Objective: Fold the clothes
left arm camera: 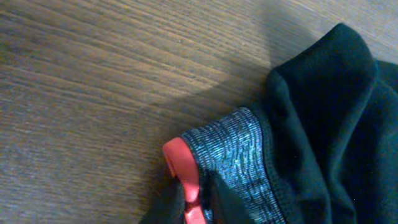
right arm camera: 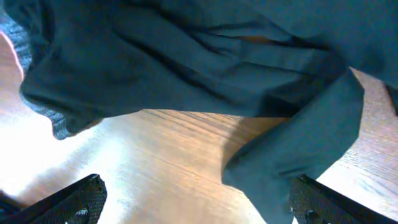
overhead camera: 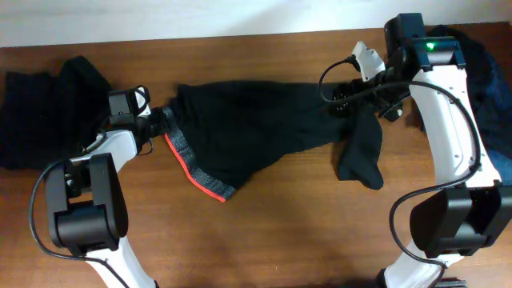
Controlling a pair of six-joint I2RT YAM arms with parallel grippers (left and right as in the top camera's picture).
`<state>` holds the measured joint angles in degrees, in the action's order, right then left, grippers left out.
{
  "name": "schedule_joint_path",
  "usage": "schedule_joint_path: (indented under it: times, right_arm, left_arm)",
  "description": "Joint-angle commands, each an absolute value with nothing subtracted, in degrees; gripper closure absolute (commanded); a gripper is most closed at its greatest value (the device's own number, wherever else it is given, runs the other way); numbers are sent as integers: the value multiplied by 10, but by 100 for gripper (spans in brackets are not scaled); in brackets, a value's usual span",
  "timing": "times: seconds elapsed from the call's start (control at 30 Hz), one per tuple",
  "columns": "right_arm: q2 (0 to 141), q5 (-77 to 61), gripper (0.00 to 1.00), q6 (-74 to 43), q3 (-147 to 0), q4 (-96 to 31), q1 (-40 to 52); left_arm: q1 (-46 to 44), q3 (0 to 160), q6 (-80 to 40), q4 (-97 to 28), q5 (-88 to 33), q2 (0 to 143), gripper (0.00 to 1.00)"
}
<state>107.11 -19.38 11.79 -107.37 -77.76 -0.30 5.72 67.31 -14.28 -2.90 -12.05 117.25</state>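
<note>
The table (overhead camera: 264, 240) is mostly bare wood from my seat, and the biggest thing on it is the black garment (overhead camera: 256, 128), spread crosswise in the middle between the two arms. It is not flat yet. The cloth is bunched along the top, and one leg (overhead camera: 360, 156) droops off its right end toward the near edge.

A dark pile (overhead camera: 48, 104) sits at the far left. A blue and dark heap (overhead camera: 492, 104) sits at the far right behind the right arm. I take both as waiting their turn, well apart from the piece in hand.

The red-and-grey waistband (left arm camera: 230, 155) marks the garment's left end. It is the firmest edge to pull on, which is why I have the left gripper (left arm camera: 196, 202) there. In the left wrist view, its dark fingertips sit on either side of the red rim and pinch it.

The right gripper (right arm camera: 199, 208) hangs over the garment's other end. Its fingers (right arm camera: 68, 199) are spread wide with wood and part of the drooping leg between them, and the rest of the cloth lies just ahead. I judge it is lined up to take that end so the two arms can stretch the piece flat.
</note>
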Motion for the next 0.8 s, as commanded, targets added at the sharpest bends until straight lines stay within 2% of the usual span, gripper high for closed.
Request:
schedule_joint_path:
  times: [0.0, 0.23, 0.77]
  right_arm:
    - [1074, -208, 1, 116, -1084, -784, 6]
    - [1073, -208, 1, 116, -1084, -789, 15]
    - [1064, -203, 1, 122, -1084, -790, 15]
  left_arm:
    - [62, 685, -141, -51, -127, 1176, 93]
    - [62, 736, -131, -106, -126, 1163, 99]
    - [100, 769, -87, -206, -120, 1085, 100]
